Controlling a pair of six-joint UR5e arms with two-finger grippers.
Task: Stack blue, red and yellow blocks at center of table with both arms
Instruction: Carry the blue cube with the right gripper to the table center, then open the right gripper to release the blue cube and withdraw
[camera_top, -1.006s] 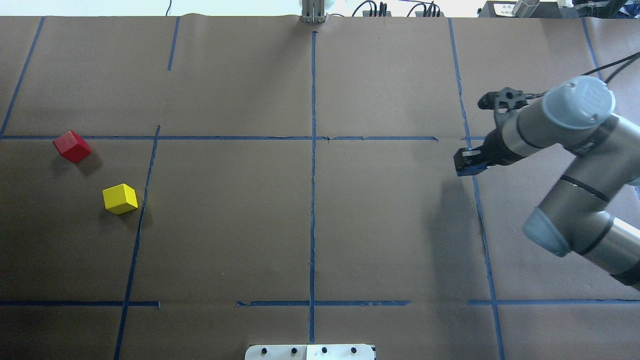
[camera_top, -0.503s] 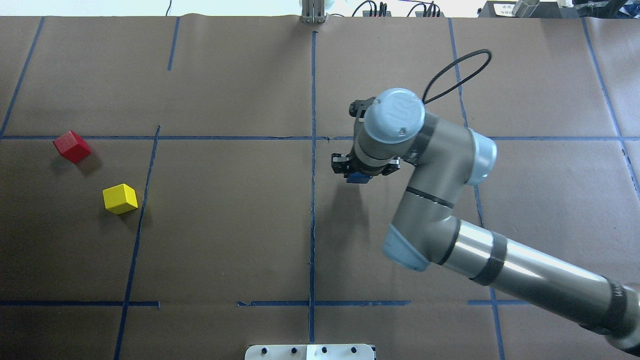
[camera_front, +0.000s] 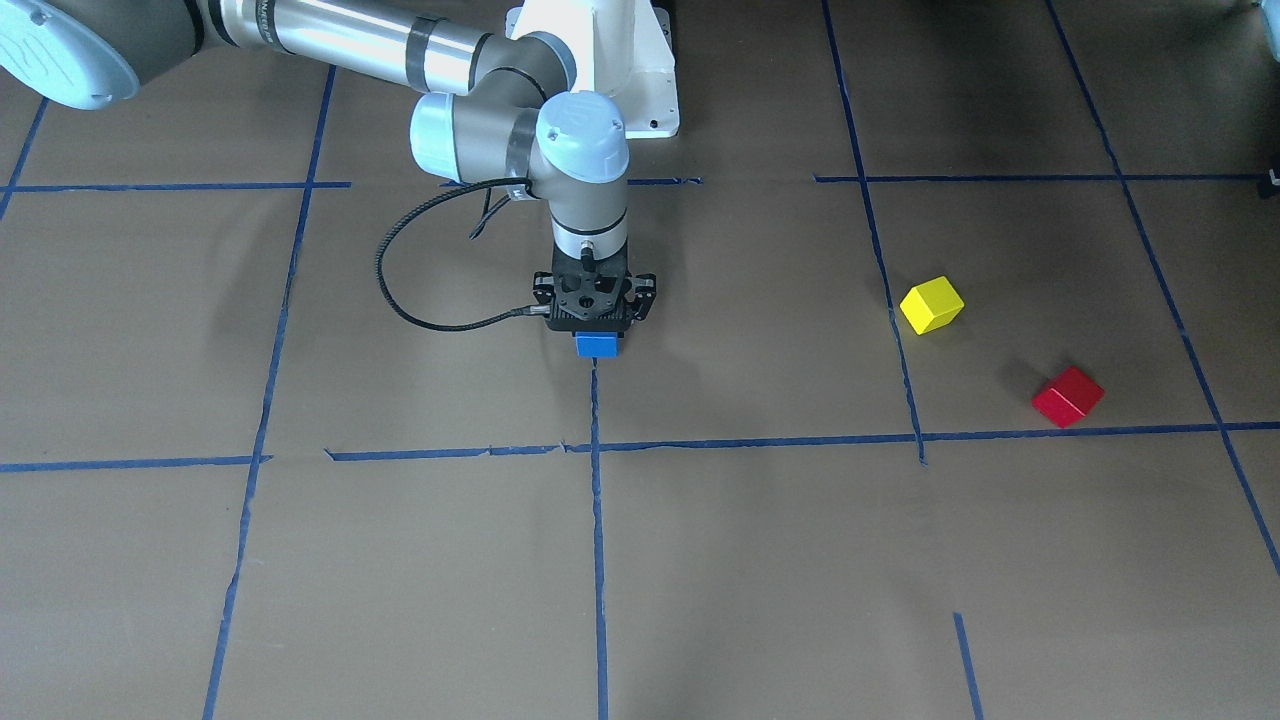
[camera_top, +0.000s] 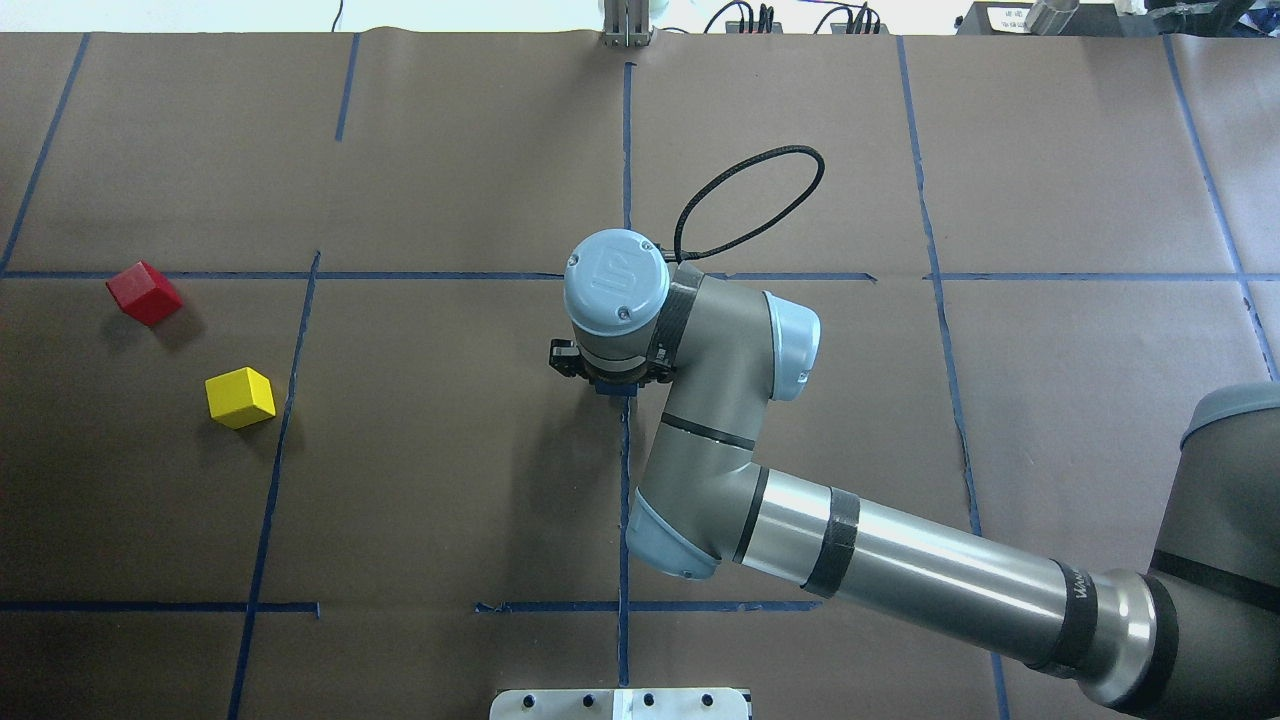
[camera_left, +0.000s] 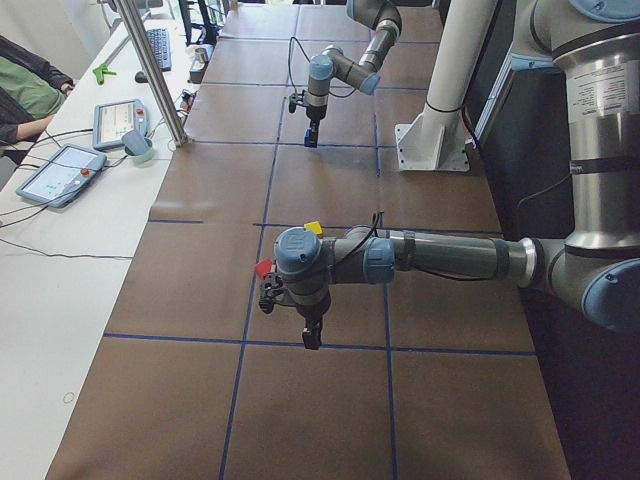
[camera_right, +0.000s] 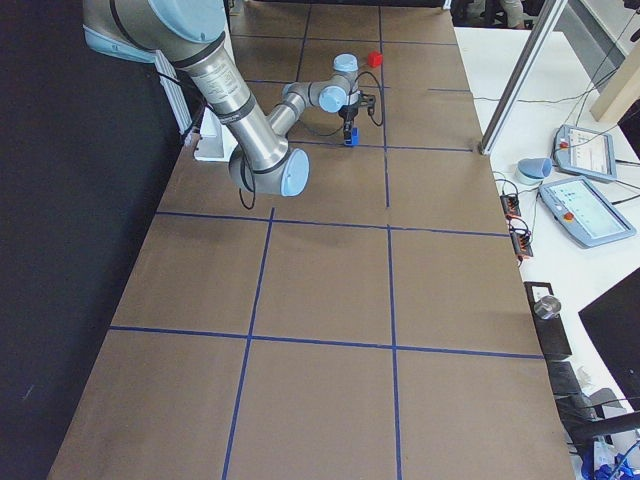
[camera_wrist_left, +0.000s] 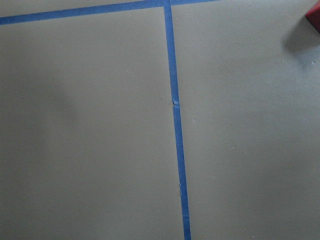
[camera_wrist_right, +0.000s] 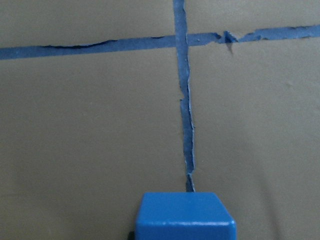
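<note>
Half the blue block (camera_front: 598, 348) hides under the right claw (camera_front: 596, 332); red block (camera_wrist_left: 316, 16) cropped.

Bright even overhead light, soft diffuse shadows, wrist views slightly blurred

- The right gripper (camera_front: 597, 328) has swung in from the robot's right side and now hangs over the centre tape line (camera_front: 598, 520).
- The blue block (camera_front: 598, 347) came along in its grip.
</note>
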